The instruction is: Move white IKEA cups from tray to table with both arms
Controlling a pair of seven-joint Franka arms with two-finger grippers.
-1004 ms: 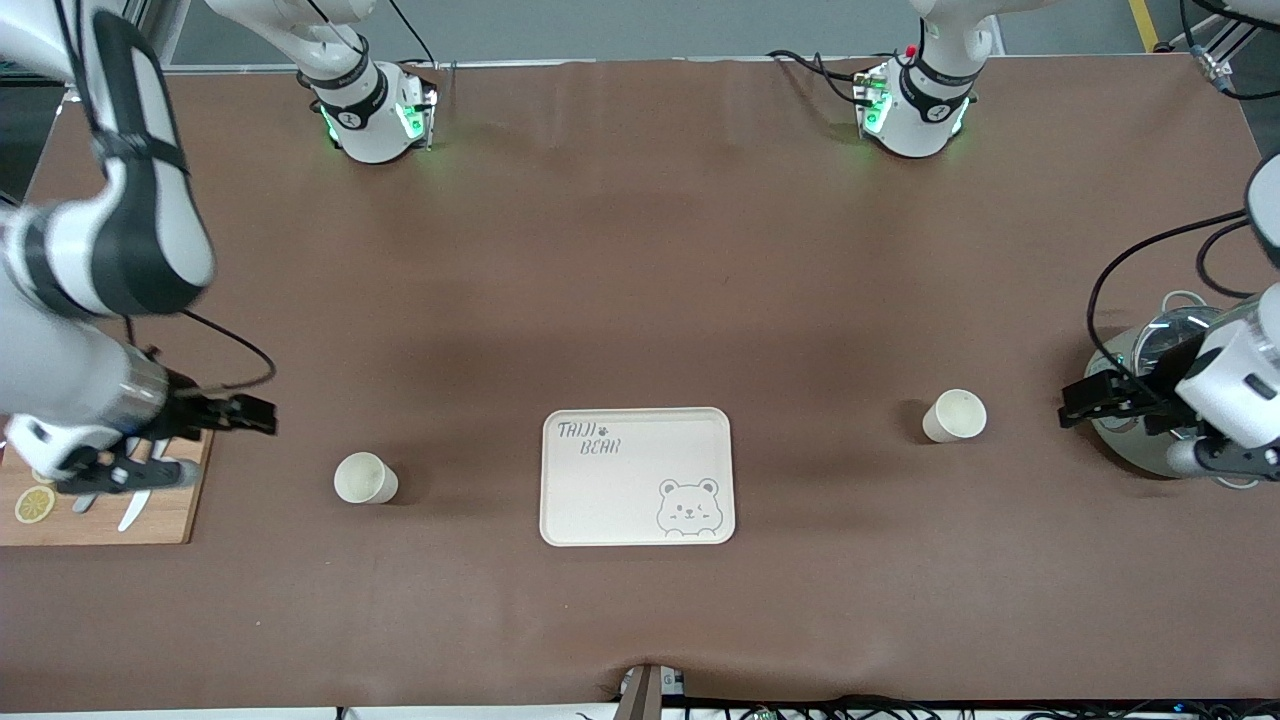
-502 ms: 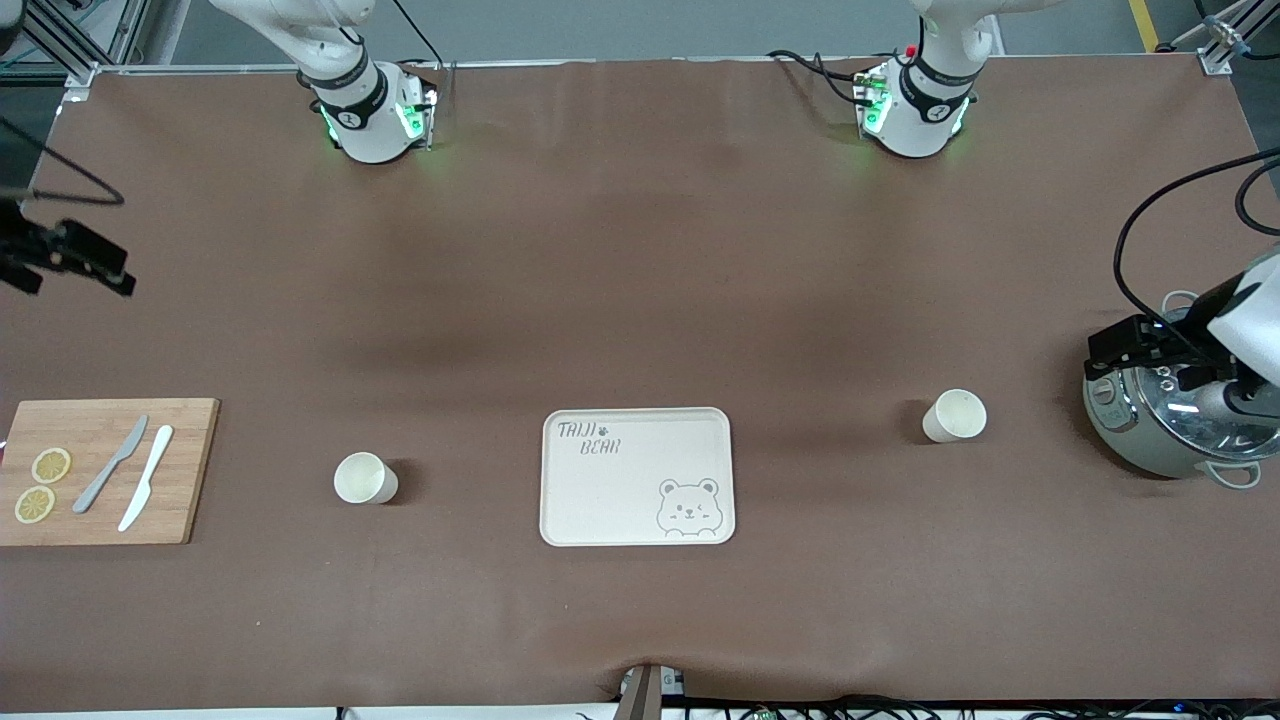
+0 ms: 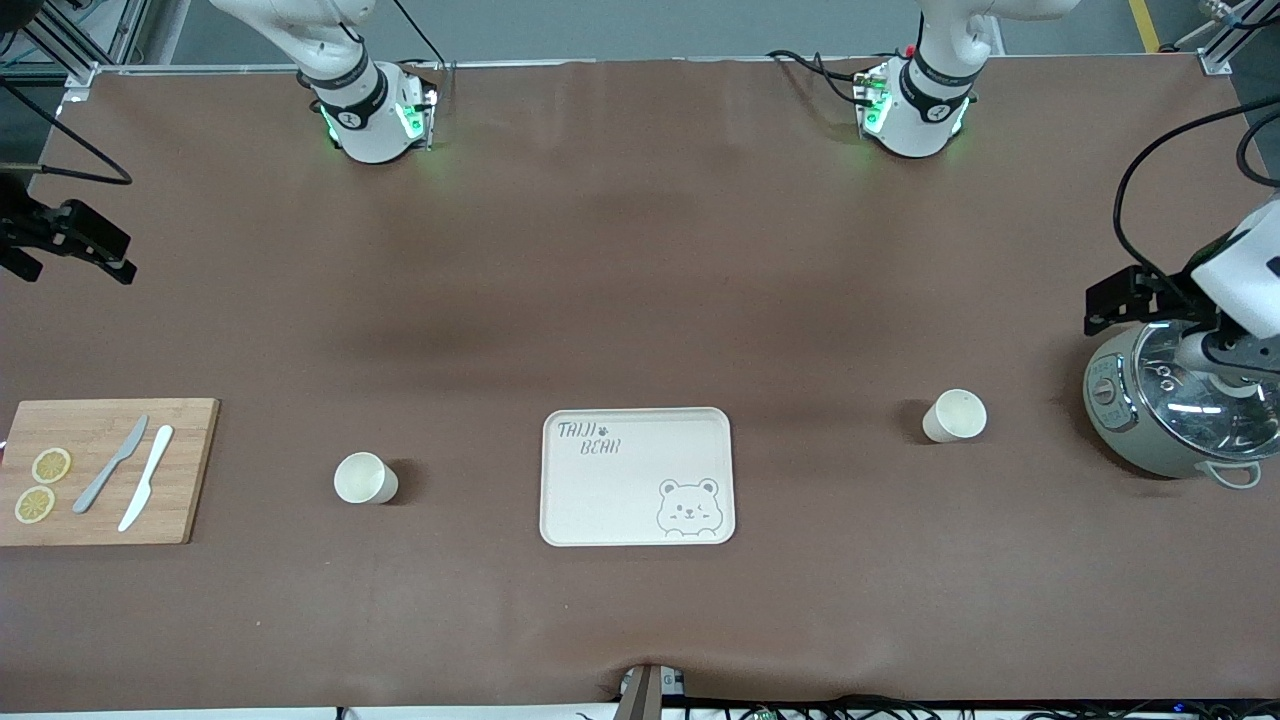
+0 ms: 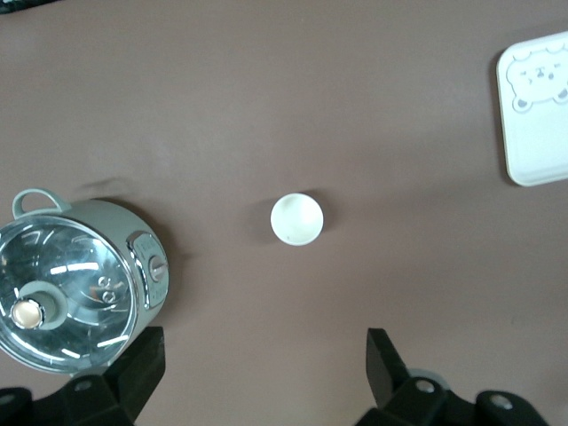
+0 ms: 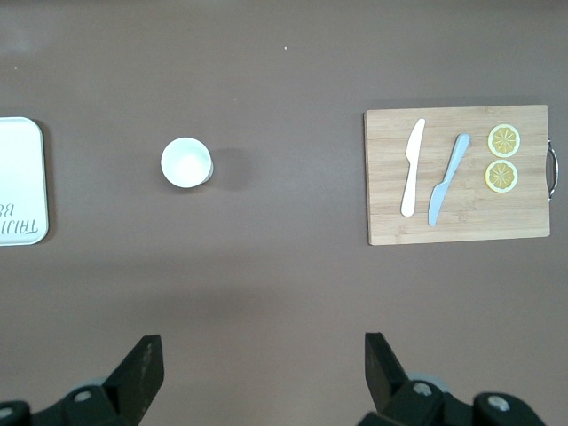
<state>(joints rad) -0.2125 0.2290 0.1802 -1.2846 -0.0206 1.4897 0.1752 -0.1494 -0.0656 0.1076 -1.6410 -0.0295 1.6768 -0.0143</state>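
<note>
Two white cups stand upright on the brown table. One cup [image 3: 365, 478] is toward the right arm's end and also shows in the right wrist view [image 5: 186, 163]. The other cup [image 3: 954, 416] is toward the left arm's end and also shows in the left wrist view [image 4: 297, 219]. My right gripper [image 3: 95, 250] hangs high over the table's edge at the right arm's end, open and empty [image 5: 264, 368]. My left gripper [image 3: 1120, 300] hangs high over the table by the pot, open and empty [image 4: 264, 364]. Both are well apart from the cups.
A cream bear-print tray [image 3: 637, 476] lies between the cups. A wooden cutting board [image 3: 100, 470] with two knives and lemon slices lies at the right arm's end. A grey pot with a glass lid [image 3: 1165, 405] stands at the left arm's end.
Both arms have lifted and drawn back. The right gripper left the space over the cutting board. The left gripper moved off the pot. The cups have not moved.
</note>
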